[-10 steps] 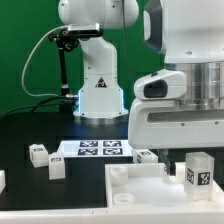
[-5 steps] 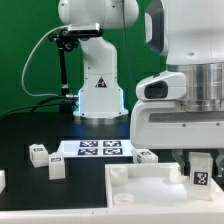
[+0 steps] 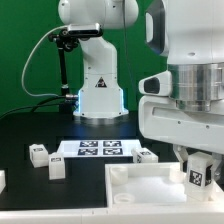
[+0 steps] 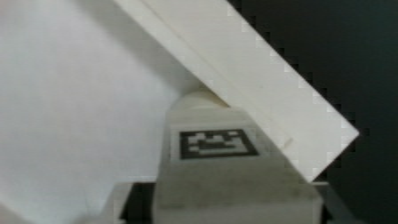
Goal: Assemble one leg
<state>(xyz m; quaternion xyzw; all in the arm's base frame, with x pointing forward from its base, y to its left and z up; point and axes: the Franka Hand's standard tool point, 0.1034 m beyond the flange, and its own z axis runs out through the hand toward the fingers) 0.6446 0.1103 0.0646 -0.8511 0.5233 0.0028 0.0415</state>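
My gripper is shut on a white leg with a black-and-white tag. It holds the leg upright over the right part of the large white tray-like panel. In the wrist view the leg fills the space between my fingers, with its far end close to the panel's raised rim. Three more legs lie on the black table: two at the exterior view's left and one near the middle.
The marker board lies on the table behind the panel. My arm's white base stands at the back. Another white part shows at the exterior view's left edge.
My gripper has closed on the leg.
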